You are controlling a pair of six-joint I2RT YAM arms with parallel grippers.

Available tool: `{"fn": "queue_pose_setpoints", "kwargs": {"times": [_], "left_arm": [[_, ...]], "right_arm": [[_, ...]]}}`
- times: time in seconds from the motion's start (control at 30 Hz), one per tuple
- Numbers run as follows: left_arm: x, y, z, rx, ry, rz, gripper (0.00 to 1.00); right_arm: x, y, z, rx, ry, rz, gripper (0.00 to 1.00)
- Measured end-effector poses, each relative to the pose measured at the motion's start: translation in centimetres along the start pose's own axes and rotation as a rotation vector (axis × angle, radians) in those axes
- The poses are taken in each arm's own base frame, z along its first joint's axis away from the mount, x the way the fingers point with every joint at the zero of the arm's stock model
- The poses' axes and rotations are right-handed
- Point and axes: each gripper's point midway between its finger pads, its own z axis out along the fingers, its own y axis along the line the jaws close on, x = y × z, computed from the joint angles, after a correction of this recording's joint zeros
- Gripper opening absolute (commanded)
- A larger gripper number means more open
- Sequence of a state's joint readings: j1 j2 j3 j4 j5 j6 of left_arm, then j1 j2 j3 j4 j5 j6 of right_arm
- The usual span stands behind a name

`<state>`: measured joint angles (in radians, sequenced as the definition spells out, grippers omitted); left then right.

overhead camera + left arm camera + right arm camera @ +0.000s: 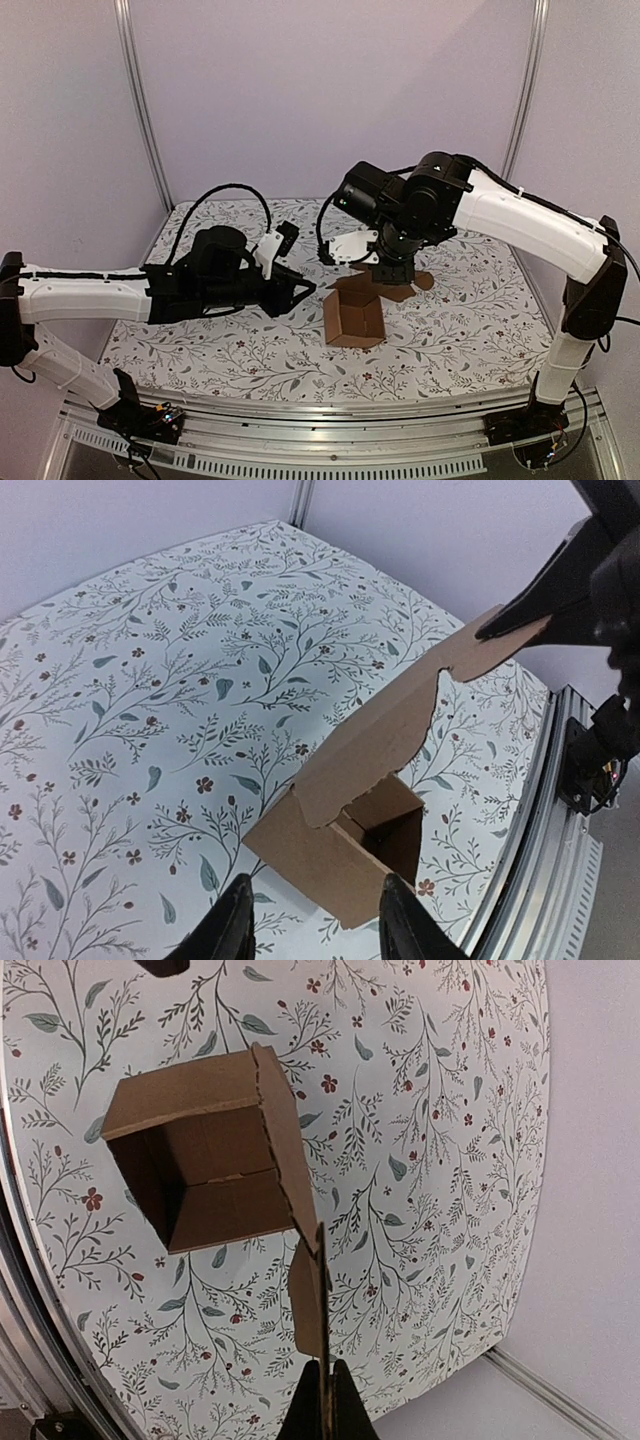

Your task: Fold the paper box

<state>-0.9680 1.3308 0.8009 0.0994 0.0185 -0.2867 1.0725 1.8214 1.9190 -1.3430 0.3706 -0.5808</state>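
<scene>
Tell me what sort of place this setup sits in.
Probably a lab data-collection booth, not a home: plain pale lilac wall panels joined by aluminium posts, a white floral-print tablecloth, and a slotted metal rail along its near edge carrying the black-and-white left arm and right arm.

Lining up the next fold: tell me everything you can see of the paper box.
The paper box is plain brown cardboard, walls forming an open cube that hangs tilted above the floral table. Its notched lid flap rises unfolded from one wall, its tip pinched by the right end effector. The open left end effector hovers near one corner.
</scene>
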Motion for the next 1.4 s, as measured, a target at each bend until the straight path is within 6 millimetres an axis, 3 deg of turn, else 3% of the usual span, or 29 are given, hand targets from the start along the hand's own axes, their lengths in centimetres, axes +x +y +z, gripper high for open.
{"fn": "queue_pose_setpoints", "kwargs": {"times": [0.33, 0.53, 0.73, 0.83, 1.03, 1.1, 1.13, 1.17, 1.3, 1.4], "left_arm": [[0.9, 0.3, 0.0, -0.008, 0.016, -0.002, 0.41], [1.6, 0.5, -0.2, -0.015, 0.032, 0.004, 0.42], [1.2, 1.1, -1.3, -0.048, 0.018, 0.014, 0.47], [0.8, 1.5, -1.9, -0.068, 0.006, 0.013, 0.50], [1.9, 2.9, -2.2, -0.092, 0.026, -0.007, 0.53], [2.5, 3.6, -2.2, -0.095, 0.038, -0.020, 0.54], [2.8, 4.0, -2.2, -0.095, 0.044, -0.028, 0.54], [3.2, 4.3, -2.2, -0.092, 0.050, -0.035, 0.54], [3.9, 4.9, -1.8, -0.060, 0.059, -0.053, 0.54], [4.1, 5.0, -1.1, -0.031, 0.063, -0.055, 0.54]], "right_arm": [[-1.7, -1.2, 0.6, 0.027, -0.005, 0.014, 0.20], [-1.9, -1.1, 1.4, 0.021, 0.011, 0.009, 0.31], [-1.7, -1.1, 1.0, 0.022, 0.002, 0.009, 0.46], [-0.5, -1.0, -0.4, 0.031, -0.012, 0.033, 0.49], [4.7, -0.3, -3.7, 0.053, -0.101, 0.170, 0.53], [6.1, -0.6, -3.7, 0.066, -0.127, 0.246, 0.56], [6.8, -0.6, -3.5, 0.070, -0.149, 0.290, 0.70], [7.5, -0.4, -3.1, 0.066, -0.168, 0.337, 0.73], [8.9, 1.5, -0.4, 0.010, -0.254, 0.482, 0.74], [8.9, 3.3, 1.7, -0.046, -0.325, 0.545, 0.74]]}}
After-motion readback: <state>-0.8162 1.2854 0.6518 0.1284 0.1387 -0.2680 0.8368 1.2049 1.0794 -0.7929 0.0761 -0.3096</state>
